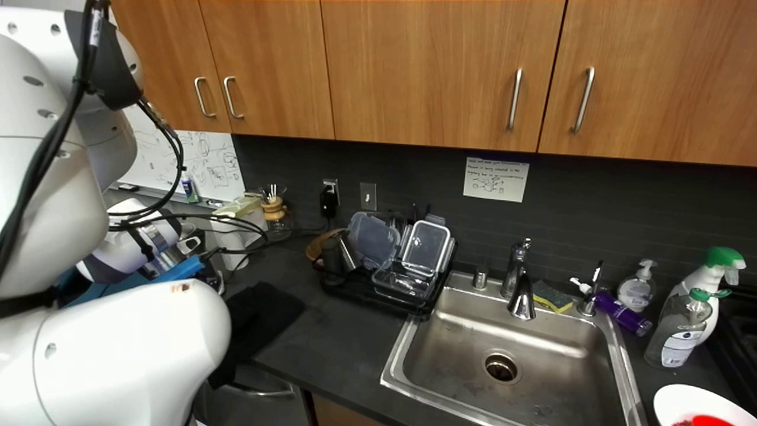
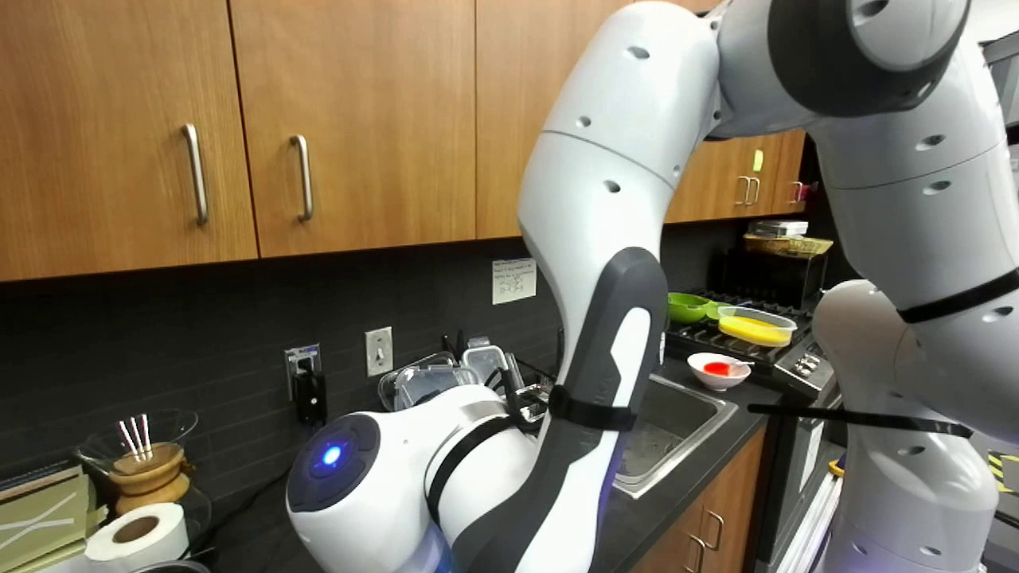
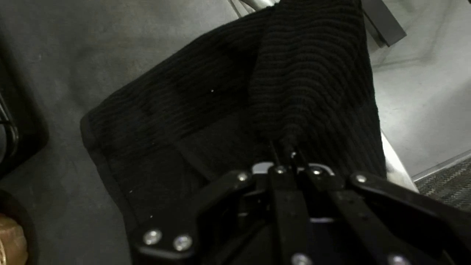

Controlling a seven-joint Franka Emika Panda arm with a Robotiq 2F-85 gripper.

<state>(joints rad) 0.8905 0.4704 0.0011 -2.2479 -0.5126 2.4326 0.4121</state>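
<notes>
The tool (image 3: 289,154) pinches a gathered ridge of a black ribbed cloth (image 3: 217,106), which lies over the grey counter (image 3: 77,70) and partly covers a silvery bar (image 3: 396,165). At left, cropped, are a black tray (image 3: 31,136) and a brown object (image 3: 13,239).

A towel (image 1: 263,310) overhangs the counter's (image 1: 334,349) front edge; the dish rack (image 1: 423,309) stands left of the sink (image 1: 455,355), toward the back edge, the bowl (image 2: 714,383) near the right front corner.
</notes>
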